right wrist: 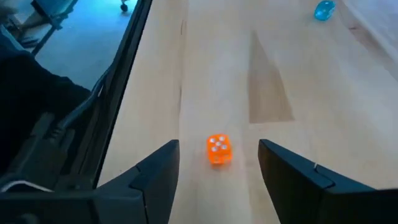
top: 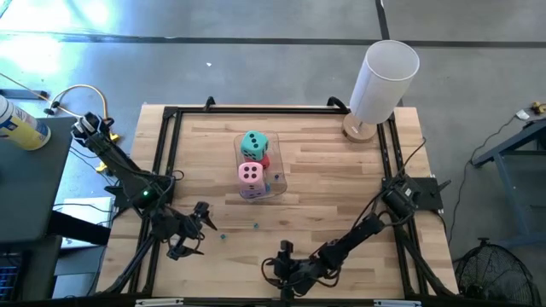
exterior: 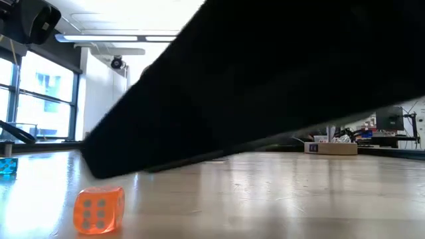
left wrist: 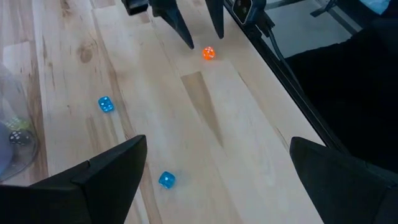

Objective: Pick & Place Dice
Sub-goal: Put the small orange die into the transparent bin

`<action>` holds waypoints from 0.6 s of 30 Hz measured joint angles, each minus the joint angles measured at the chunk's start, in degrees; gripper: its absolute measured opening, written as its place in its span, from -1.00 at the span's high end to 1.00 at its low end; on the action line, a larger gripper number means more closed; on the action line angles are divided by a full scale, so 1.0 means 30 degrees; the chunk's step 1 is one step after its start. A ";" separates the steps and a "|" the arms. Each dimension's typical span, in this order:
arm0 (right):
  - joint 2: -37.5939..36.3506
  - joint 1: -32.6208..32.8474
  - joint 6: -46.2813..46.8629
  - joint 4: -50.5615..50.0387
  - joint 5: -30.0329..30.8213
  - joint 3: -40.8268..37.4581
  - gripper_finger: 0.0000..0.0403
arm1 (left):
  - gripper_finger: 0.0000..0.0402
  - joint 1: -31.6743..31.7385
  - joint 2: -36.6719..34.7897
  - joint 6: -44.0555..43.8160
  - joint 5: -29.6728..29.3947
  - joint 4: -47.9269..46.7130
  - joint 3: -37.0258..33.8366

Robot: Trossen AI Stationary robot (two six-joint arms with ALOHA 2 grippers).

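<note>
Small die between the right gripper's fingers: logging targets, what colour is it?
Translucent orange die with white pips; clearest in the right wrist view.

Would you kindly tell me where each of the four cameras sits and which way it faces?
High view: above the table, looking straight down; both arms, left gripper, right gripper.
Low view: at tabletop height, looking level across; a dark arm blocks most, small orange die near.
Left wrist view: on the left arm, looking across the wood past its open fingers at the right gripper.
Right wrist view: on the right arm; its fingers flank the orange die.
Shared: all three lower views show that die.
</note>
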 joint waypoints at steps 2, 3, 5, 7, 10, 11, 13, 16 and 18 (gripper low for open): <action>0.0100 0.0007 -0.0121 -0.0218 0.0046 -0.0023 -0.04 | -0.92 -0.0007 0.0001 0.0000 0.0000 -0.0004 0.0000; 0.0100 0.0007 -0.0233 -0.0185 0.0044 -0.0030 -0.04 | -0.92 -0.0007 0.0001 0.0000 0.0000 0.0013 0.0000; 0.0093 0.0007 -0.0501 0.0059 0.0146 -0.0004 -0.04 | -0.92 0.0001 0.0000 0.0002 -0.0007 0.0018 0.0000; 0.0093 0.0007 -0.0750 0.0321 0.0166 -0.0001 -0.04 | -0.92 0.0001 0.0002 0.0004 -0.0007 0.0051 0.0000; 0.0093 0.0002 -0.0953 0.0318 0.0159 -0.0001 -0.04 | -0.92 0.0001 0.0004 0.0007 -0.0007 0.0052 0.0000; 0.0093 -0.0047 -0.0800 0.0036 0.0147 -0.0001 -0.04 | -0.92 0.0001 -0.0003 0.0007 -0.0007 0.0051 0.0000; 0.0093 -0.0153 -0.0245 -0.0482 0.0129 -0.0001 -0.04 | -0.92 0.0001 -0.0004 0.0007 -0.0007 0.0058 0.0000; 0.0093 -0.0204 -0.0066 -0.0543 0.0115 -0.0001 -0.04 | -0.92 0.0001 -0.0002 0.0007 -0.0007 0.0058 0.0000; 0.0093 -0.0231 -0.0104 -0.0633 0.0115 -0.0001 -0.04 | -0.92 0.0001 0.0004 0.0007 -0.0007 0.0058 0.0000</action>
